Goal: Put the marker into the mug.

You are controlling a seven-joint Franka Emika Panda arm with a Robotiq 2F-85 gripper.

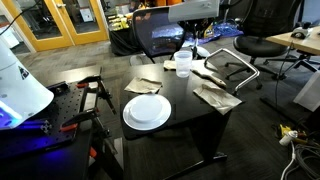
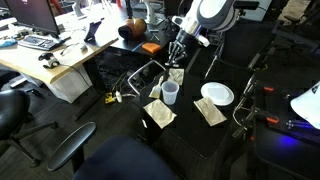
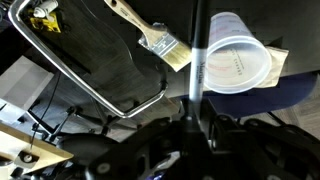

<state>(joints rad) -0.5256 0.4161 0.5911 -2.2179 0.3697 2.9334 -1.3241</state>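
My gripper (image 3: pixel 192 125) is shut on the marker (image 3: pixel 197 70), a thin dark stick that runs straight out from the jaws. In the wrist view the marker's far end passes just left of the mug (image 3: pixel 235 65), a pale translucent cup seen from above. In both exterior views the gripper (image 1: pixel 190 46) (image 2: pixel 178 55) hangs just above the mug (image 1: pixel 183 63) (image 2: pixel 171 92), which stands upright at the far part of the black table (image 1: pixel 190 115). The marker is too small to make out clearly in the exterior views.
A white plate (image 1: pixel 147 110) (image 2: pixel 217 94) lies on the table. Crumpled paper napkins (image 1: pixel 216 96) (image 2: pixel 159 113) lie around the mug. A paintbrush (image 3: pixel 150 35) lies beside the mug. A chrome chair frame (image 1: pixel 236 62) and office chairs (image 1: pixel 258 45) stand close to the table.
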